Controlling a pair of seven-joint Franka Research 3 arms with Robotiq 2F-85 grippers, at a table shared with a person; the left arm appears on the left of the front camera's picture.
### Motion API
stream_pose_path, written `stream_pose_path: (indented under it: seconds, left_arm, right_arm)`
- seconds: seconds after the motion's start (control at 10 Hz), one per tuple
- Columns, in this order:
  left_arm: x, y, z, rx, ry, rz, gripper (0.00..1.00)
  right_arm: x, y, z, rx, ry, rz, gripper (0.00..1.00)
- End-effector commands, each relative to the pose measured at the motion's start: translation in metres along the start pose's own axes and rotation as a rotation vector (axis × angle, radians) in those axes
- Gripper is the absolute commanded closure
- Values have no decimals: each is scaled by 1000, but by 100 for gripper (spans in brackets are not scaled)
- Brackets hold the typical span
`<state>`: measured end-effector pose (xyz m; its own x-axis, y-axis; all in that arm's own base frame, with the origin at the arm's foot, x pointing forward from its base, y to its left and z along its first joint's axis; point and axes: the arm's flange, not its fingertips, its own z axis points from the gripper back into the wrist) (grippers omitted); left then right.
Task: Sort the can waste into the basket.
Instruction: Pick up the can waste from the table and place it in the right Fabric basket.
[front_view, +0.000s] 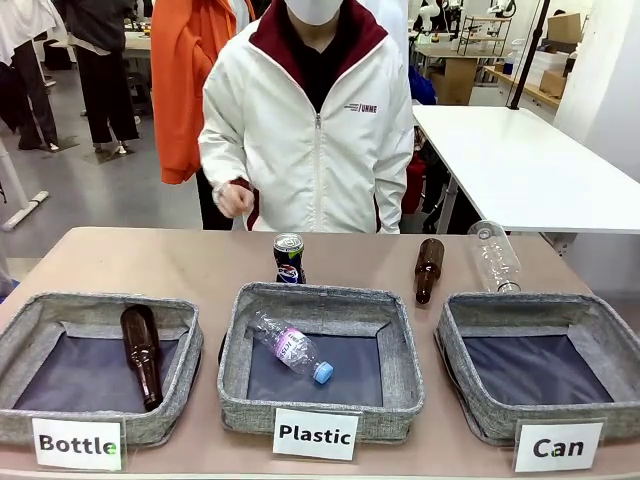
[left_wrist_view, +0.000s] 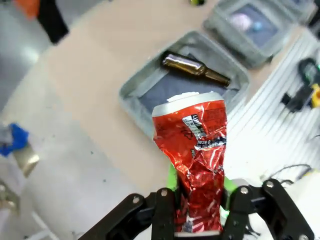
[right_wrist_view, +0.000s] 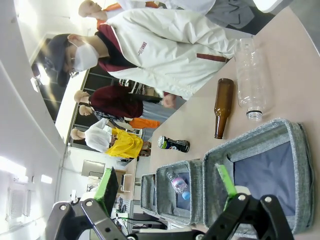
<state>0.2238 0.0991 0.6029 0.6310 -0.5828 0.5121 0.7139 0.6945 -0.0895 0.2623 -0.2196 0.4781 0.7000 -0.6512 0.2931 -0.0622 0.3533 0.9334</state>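
Observation:
A crushed red can (left_wrist_view: 192, 145) stands upright between the green pads of my left gripper (left_wrist_view: 199, 190), which is shut on it, high above the left end of the table. The dark Pepsi can (front_view: 289, 258) stands upright behind the middle basket, also seen as the Pepsi can (right_wrist_view: 174, 144) in the right wrist view. The grey basket labelled "Can" (front_view: 540, 305) sits at the front right with its dark bottom bare. My right gripper (right_wrist_view: 167, 182) is open, held nearly level off to the right of the Can basket (right_wrist_view: 295, 135).
The "Bottle" basket (front_view: 100, 308) holds a brown bottle (front_view: 142, 352); the "Plastic" basket (front_view: 320, 295) holds a clear bottle (front_view: 292, 347). A brown bottle (front_view: 428, 270) and a clear plastic bottle (front_view: 494, 256) lie behind the Can basket. A person in a white jacket (front_view: 310, 140) stands at the far edge.

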Motion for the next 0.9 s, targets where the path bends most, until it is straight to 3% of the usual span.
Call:
stream_pose_path:
  seconds: [0.0,0.2,0.4,0.5,0.6,0.8]
  left_arm:
    - [100,-23,-36,57,92,-196,74]
    - [218,-75,-97,76,84,-461,74]
    - [328,-157,-167,37,24,-725,74]
    - [362,-205,-208,60,5,-841,74]
    - [386,-249,-249,4,34,-956,74]
    - [424,-329,-318,-78,32,-1058,74]
  right_arm:
    - [3,0,-1,24,-16,27,0]
    - [3,0,-1,24,-16,27,0]
    - [3,0,-1,24,-16,27,0]
    - [3,0,-1,24,-16,27,0]
    - [3,0,-1,24,-16,27,0]
    - [3,0,-1,24,-16,27,0]
